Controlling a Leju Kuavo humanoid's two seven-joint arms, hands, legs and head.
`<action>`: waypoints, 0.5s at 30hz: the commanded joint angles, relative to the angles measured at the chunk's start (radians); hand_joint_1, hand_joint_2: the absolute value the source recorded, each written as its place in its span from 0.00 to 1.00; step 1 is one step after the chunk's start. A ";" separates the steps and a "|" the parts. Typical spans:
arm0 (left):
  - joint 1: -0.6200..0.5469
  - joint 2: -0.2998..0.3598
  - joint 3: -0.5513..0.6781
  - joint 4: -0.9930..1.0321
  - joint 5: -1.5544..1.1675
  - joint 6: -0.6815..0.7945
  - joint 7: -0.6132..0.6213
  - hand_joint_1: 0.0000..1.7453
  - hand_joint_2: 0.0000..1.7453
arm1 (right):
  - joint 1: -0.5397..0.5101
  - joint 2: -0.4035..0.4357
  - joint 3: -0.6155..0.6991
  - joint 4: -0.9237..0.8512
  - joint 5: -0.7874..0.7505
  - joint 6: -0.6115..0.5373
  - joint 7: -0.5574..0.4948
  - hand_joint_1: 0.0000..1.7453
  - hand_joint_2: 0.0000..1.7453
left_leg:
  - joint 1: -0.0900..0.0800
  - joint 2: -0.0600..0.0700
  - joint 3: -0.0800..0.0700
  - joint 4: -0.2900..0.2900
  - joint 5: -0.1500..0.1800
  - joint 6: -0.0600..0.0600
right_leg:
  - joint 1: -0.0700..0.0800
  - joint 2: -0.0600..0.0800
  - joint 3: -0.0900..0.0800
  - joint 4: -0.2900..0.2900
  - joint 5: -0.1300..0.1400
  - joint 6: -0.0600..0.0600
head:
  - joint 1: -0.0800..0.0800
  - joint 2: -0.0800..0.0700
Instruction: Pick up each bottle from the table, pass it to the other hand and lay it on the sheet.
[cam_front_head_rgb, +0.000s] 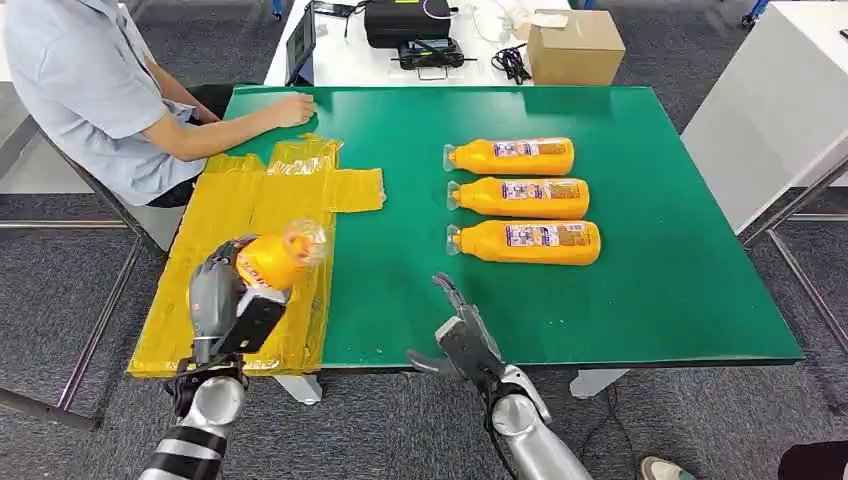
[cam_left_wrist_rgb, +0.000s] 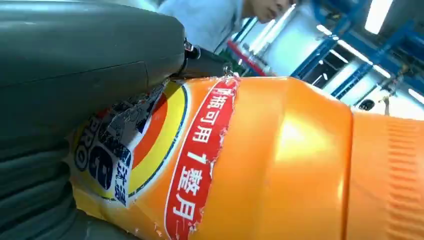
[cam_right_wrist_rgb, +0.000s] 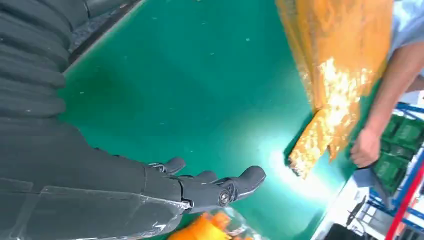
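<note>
We've got one bottle (cam_front_head_rgb: 272, 258) up in our left hand (cam_front_head_rgb: 228, 300), fingers clamped round it, hovering over the yellow sheet (cam_front_head_rgb: 250, 200). Right hand (cam_front_head_rgb: 462, 335) hangs empty by the table (cam_front_head_rgb: 650, 300) edge, fingers apart. Handover looks done; laying down's next, I'd say. Three bottles (cam_front_head_rgb: 522, 200) wait right of the sheet, none on it yet. L wrist cam reads the torn label; R wrist cam catches a person's hand (cam_right_wrist_rgb: 366, 147).
</note>
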 joint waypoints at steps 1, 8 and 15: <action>-0.177 0.132 -0.085 0.385 -0.210 0.019 0.052 1.00 1.00 | -0.064 0.010 -0.001 0.072 -0.006 0.018 -0.010 0.00 1.00 | 0.001 0.000 0.001 -0.001 0.001 -0.002 | 0.001 0.000 0.001 -0.001 0.001 -0.002 | 0.000 0.000; -0.221 0.153 -0.116 0.547 -0.270 -0.034 0.043 1.00 1.00 | -0.083 0.016 0.020 0.100 -0.005 0.036 -0.020 0.00 1.00 | 0.003 0.002 0.002 -0.001 0.000 -0.002 | 0.003 0.001 0.002 -0.001 0.001 -0.003 | 0.000 0.000; -0.235 0.150 -0.126 0.608 -0.230 -0.130 -0.007 0.94 1.00 | -0.095 0.021 0.026 0.113 -0.005 0.042 -0.023 0.00 1.00 | 0.003 0.001 0.002 -0.001 0.001 -0.003 | 0.003 0.001 0.002 -0.001 0.001 -0.003 | 0.000 0.000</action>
